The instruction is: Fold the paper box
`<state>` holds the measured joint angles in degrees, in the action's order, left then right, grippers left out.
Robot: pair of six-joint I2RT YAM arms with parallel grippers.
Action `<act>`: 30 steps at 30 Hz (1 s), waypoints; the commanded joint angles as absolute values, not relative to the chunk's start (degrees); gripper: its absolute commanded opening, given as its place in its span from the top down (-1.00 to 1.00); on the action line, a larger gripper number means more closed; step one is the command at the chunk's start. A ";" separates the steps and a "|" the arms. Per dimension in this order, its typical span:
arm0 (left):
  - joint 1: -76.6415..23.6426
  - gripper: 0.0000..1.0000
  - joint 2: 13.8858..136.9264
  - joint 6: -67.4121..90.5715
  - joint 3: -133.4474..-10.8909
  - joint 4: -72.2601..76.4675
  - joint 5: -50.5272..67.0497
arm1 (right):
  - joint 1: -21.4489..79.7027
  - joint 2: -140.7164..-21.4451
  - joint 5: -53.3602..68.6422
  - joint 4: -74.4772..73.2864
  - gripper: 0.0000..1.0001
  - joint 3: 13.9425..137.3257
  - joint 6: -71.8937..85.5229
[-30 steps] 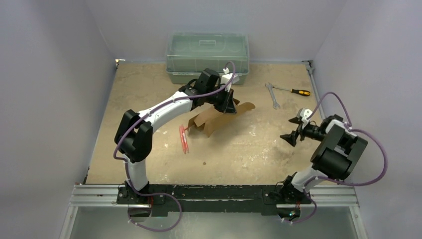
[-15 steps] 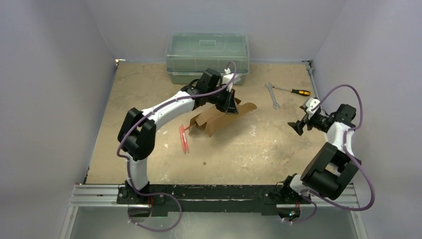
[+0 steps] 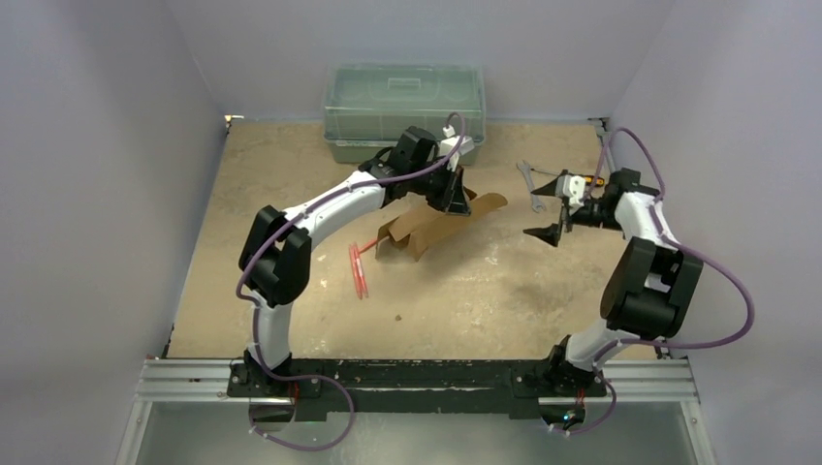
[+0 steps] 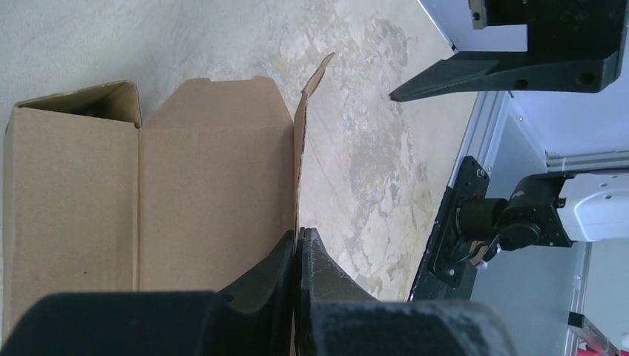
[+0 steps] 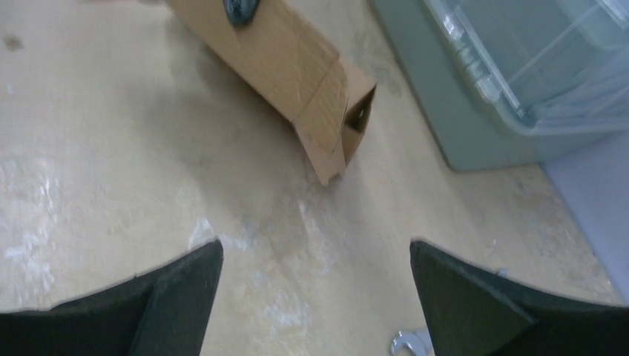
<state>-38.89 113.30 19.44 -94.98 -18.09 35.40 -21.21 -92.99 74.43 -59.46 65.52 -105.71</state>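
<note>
Tabletop [image 3: 465,286] between paper box [image 3: 426,232], right gripper [image 3: 533,208]

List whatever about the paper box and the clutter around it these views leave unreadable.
- Top view: the left gripper covers the middle of the paper box.
- Left wrist view: the box's near edge is behind the fingers and cut by the frame.
- Right wrist view: the wrench is a sliver at the bottom edge.
- Top view: the small red item is too small to name.

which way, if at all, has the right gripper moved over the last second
Yes. The right gripper has moved up the top view and slightly left, from well below the wrench to level with it.
</note>
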 commanded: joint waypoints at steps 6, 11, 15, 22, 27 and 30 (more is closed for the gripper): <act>-38.00 1.00 114.00 19.56 -99.44 -18.65 36.50 | -13.22 -77.72 60.19 6.10 -0.97 49.22 -47.61; -37.99 1.00 114.80 19.56 -100.34 -18.81 37.38 | -9.43 -79.98 61.62 13.77 -0.98 45.70 -48.51; -37.81 1.00 114.87 19.25 -100.12 -18.98 37.39 | -5.93 -82.71 60.79 17.20 -0.94 46.27 -46.90; -37.30 1.00 115.27 19.47 -99.91 -18.28 37.72 | -2.30 -86.79 56.90 16.17 -0.43 48.16 -50.92; -36.95 1.00 115.88 19.51 -100.86 -18.46 38.13 | -1.77 -88.44 55.12 13.75 0.13 49.66 -53.57; -36.91 1.00 116.40 19.79 -101.54 -18.38 38.69 | -1.69 -88.31 55.48 11.36 0.52 49.99 -55.72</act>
<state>-37.30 115.55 19.46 -98.78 -18.94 36.51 -1.87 -89.01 56.42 13.32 47.29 -52.38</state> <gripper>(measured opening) 0.009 0.320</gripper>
